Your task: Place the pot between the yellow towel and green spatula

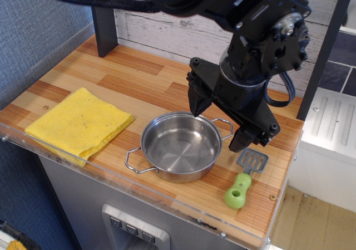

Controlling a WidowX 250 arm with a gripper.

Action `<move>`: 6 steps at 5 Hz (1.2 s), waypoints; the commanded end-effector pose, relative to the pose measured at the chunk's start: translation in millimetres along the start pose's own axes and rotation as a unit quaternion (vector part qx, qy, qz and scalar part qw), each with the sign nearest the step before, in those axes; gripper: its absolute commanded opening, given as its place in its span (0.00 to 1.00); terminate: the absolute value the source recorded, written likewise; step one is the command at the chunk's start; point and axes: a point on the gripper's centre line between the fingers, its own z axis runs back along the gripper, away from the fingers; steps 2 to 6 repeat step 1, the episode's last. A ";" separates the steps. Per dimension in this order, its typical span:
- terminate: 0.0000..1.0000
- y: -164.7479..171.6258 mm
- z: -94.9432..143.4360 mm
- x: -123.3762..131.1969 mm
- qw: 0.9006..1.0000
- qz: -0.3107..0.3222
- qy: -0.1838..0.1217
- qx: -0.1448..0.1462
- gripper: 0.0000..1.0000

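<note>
Three things sit on the wooden counter (139,77). The pot (181,146) stands between the yellow towel (78,122) and the green spatula (245,177). The black gripper (218,125) hangs above the pot's back rim, its fingers spread wide apart, holding nothing.

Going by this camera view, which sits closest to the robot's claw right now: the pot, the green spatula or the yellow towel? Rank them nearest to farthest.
Measured from the gripper:
1. Pot, just below it, toward the counter's front edge; the rim almost meets one fingertip.
2. Green spatula, at the front right, its blade under the other finger.
3. Yellow towel, far off on the left.
</note>
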 end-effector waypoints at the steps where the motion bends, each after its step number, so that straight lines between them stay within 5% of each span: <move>1: 1.00 1.7 13.1 1.6 1.000 0.000 -0.021 -0.002 1.00; 6: 1.00 1.7 13.1 1.6 1.000 0.000 -0.021 -0.002 1.00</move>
